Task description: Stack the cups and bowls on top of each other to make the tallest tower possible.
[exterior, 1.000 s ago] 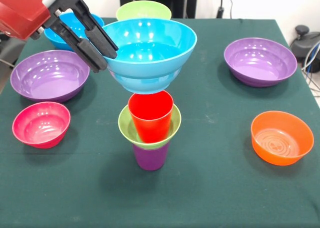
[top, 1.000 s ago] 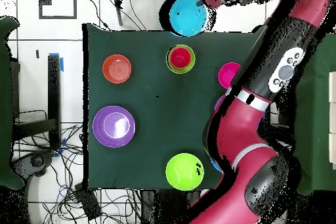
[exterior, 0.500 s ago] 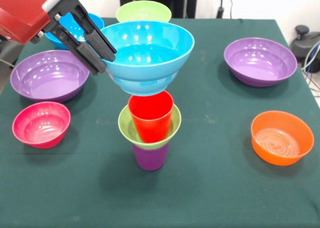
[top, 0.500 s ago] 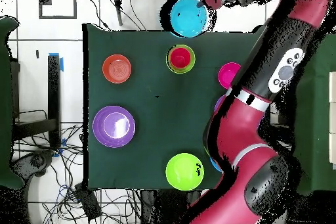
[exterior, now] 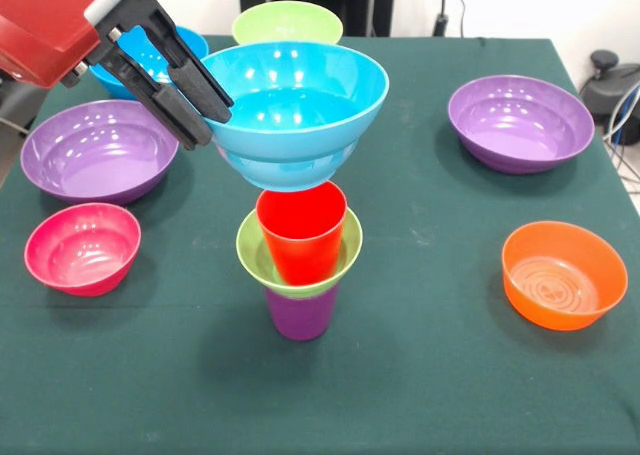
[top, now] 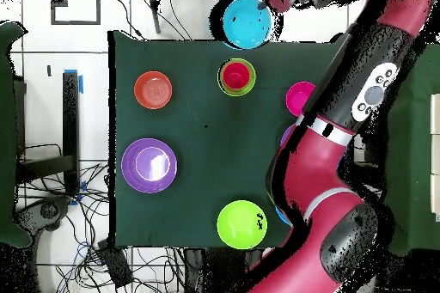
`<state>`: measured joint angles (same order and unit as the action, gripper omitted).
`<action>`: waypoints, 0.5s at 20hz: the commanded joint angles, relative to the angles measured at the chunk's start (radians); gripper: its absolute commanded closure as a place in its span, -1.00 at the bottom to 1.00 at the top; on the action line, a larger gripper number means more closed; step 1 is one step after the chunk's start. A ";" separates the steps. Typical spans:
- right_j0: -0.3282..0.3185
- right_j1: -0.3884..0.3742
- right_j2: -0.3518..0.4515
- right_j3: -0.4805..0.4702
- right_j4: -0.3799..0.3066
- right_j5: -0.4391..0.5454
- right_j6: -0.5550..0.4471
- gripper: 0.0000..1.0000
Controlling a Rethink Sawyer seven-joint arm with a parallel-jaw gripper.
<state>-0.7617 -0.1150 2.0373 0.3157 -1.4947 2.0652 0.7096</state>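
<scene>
front: oblique, near | overhead: straight down | shared: table (exterior: 450, 375)

From my station this reads as a robotics lab. My red arm (top: 344, 161) reaches over a counter (top: 198, 186) draped in dark green cloth, set on a pale tiled floor (top: 86, 57). Loose black cables (top: 129, 264) tangle around the counter's edges, blue tape (top: 72, 76) marks the floor, and more wiring (exterior: 622, 115) trails beside the counter against a plain white wall (exterior: 520, 5).

the red arm (top: 344, 148) slants down, its gripper (exterior: 205, 110) clamped over a bowl rim.
</scene>
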 commanded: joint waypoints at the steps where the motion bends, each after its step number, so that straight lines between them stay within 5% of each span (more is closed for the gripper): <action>1: 0.026 0.014 -0.146 -0.098 -0.063 -0.052 0.179 1.00; 10: 0.022 0.014 -0.147 -0.095 -0.056 -0.046 0.177 1.00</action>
<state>-0.7617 -0.1150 2.0373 0.3157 -1.4947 2.0652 0.7096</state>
